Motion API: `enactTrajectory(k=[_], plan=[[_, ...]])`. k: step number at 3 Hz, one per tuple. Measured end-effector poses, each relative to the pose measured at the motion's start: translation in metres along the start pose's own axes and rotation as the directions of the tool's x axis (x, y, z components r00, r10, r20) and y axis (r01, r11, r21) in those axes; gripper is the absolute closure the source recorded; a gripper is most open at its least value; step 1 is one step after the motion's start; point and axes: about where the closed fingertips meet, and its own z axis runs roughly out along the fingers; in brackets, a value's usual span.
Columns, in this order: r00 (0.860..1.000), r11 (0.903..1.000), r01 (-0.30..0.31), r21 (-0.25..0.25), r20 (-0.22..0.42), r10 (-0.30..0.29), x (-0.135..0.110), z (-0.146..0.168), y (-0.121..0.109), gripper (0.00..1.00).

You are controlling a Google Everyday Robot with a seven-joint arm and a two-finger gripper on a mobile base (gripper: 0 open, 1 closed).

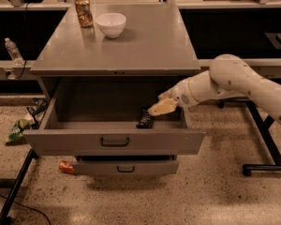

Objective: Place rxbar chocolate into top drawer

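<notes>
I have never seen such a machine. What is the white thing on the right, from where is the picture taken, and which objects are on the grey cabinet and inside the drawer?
The white thing is a robot arm, reaching in from the right. Its gripper hangs inside the open top drawer. The single camera looks down at the cabinet from the front. On the cabinet stand a drink can and a white bowl. A dark snack bar lies on the drawer floor, right beside the gripper.

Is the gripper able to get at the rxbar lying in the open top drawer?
Probably yes. The gripper hangs over the open top drawer, just right of the rxbar chocolate inside it, with nothing between them.
</notes>
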Motion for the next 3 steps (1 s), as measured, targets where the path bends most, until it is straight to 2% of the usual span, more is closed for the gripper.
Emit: enactTrajectory(k=[1, 2, 3], plan=[[0.996, 0.9983, -0.003, 0.057, 0.091, -0.003, -0.015, -0.036, -0.007, 0.64], [0.96, 0.9877, 0.038, 0.151, 0.27, -0.078, -0.078, -0.091, -0.013, 0.95], [0.91, 0.9778, 0.068, 0.198, 0.389, -0.142, -0.122, -0.127, -0.014, 1.0]])
